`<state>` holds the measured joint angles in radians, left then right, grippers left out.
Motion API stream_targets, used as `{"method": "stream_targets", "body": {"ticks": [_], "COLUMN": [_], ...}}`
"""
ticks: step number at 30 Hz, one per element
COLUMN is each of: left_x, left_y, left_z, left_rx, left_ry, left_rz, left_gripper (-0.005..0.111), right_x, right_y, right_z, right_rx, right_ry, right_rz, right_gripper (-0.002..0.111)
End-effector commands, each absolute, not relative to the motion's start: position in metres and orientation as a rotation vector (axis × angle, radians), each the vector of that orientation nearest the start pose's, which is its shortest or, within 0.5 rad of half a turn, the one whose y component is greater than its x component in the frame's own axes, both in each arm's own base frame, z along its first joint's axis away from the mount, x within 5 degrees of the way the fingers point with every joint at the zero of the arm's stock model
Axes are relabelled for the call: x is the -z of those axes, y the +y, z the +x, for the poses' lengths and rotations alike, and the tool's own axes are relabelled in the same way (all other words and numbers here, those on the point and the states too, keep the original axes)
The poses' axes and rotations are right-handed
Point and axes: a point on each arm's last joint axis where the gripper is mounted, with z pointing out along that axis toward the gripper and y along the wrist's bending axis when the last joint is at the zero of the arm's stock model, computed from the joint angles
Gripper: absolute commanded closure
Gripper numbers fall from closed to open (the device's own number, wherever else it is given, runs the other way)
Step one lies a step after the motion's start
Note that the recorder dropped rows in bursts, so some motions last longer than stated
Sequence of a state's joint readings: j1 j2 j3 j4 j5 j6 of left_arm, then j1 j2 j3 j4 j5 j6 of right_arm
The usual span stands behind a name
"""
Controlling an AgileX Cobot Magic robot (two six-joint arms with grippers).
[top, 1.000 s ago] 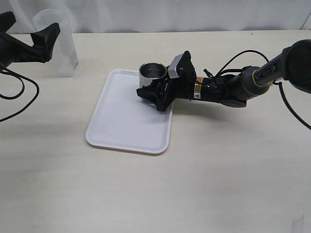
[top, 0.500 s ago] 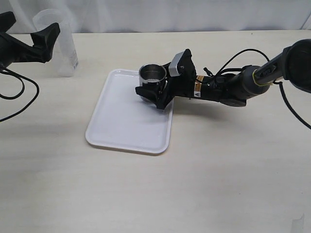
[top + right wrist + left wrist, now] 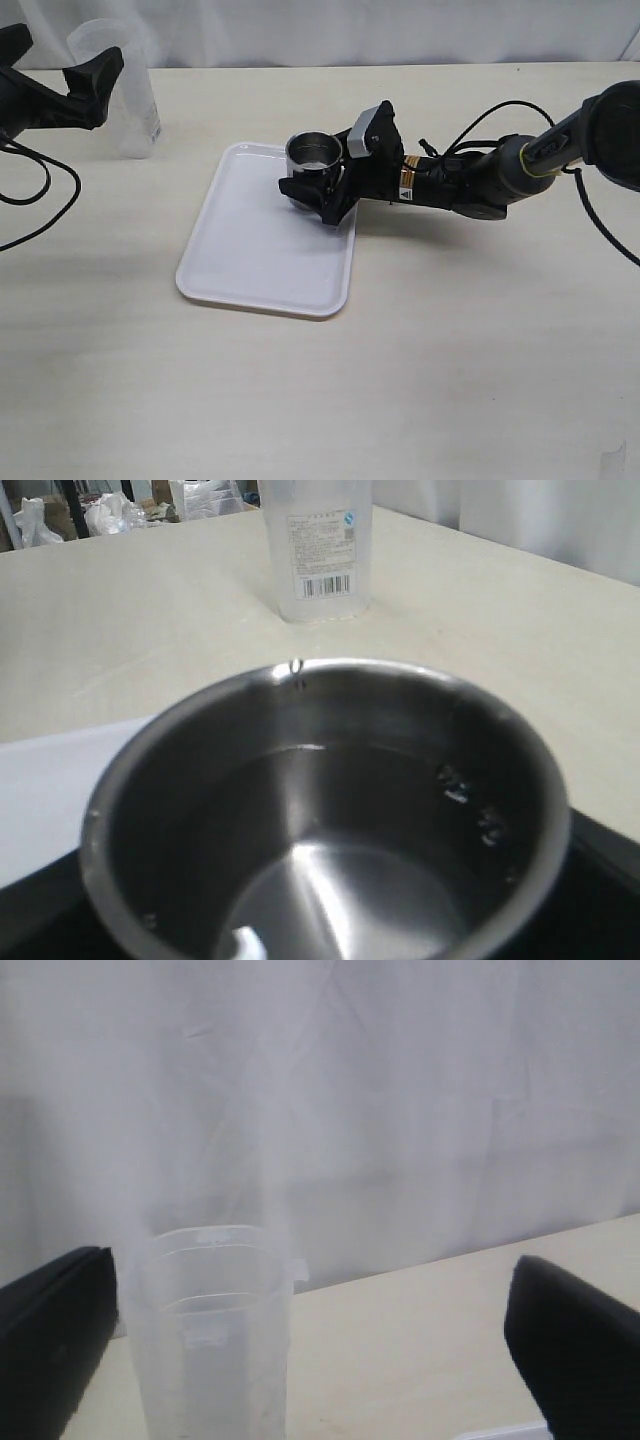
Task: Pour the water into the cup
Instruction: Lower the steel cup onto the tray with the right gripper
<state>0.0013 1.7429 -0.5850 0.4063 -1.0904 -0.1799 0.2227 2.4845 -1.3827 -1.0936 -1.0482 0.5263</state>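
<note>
In the exterior view, the table's pale surface carries a white rectangular tray, set slightly askew left of centre. At the tray's far right corner is the cup — short, shiny steel, upright, its mouth facing up. The right gripper reaches in low from the right, its arm stretched almost flat over the table, and its black jaws are clamped on the cup's sides. Whether the cup's base touches the tray or hangs just above it I cannot tell. A black cable loops over that arm. The right wrist view looks at a slant into the cup: a dark, mirror-like inside, with a few beads of water clinging to the wall and one drop at the rim. Whether any more lies on the bottom is too faint to tell.

Farther back and well to the left, off the tray, a taller translucent plastic beaker stands upright on the table. The right wrist view shows a printed label with a barcode on its side. The left gripper hovers by it — jaws spread wide, gripping nothing. In the left wrist view the beaker shows between the two black jaws, nearer one than the other. Behind everything hangs a white curtain.
</note>
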Motion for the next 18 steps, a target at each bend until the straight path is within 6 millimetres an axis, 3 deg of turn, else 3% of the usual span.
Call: {"method": "stream_targets", "body": {"ticks": [1, 12, 18], "left_x": [-0.1847, -0.1848, -0.1848], "left_y": [-0.0305, -0.0303, -0.0303], "left_z": [0.3102, 0.3103, 0.3103], "left_rx": [0.268, 0.267, 0.267], "left_ry": [1.564, 1.564, 1.564], "left_rz": [0.287, 0.285, 0.285], "left_gripper": [0.008, 0.008, 0.008], "right_x": [-0.0515, -0.051, -0.051], "right_y": [0.1674, 0.1674, 0.1674], "right_z": [0.4297, 0.4295, 0.4295], "right_rx": [-0.79, -0.789, -0.789], "right_ry": [1.542, 1.546, 1.546], "right_rz": [-0.961, -0.965, -0.965], "right_gripper": [0.033, 0.032, 0.004]}}
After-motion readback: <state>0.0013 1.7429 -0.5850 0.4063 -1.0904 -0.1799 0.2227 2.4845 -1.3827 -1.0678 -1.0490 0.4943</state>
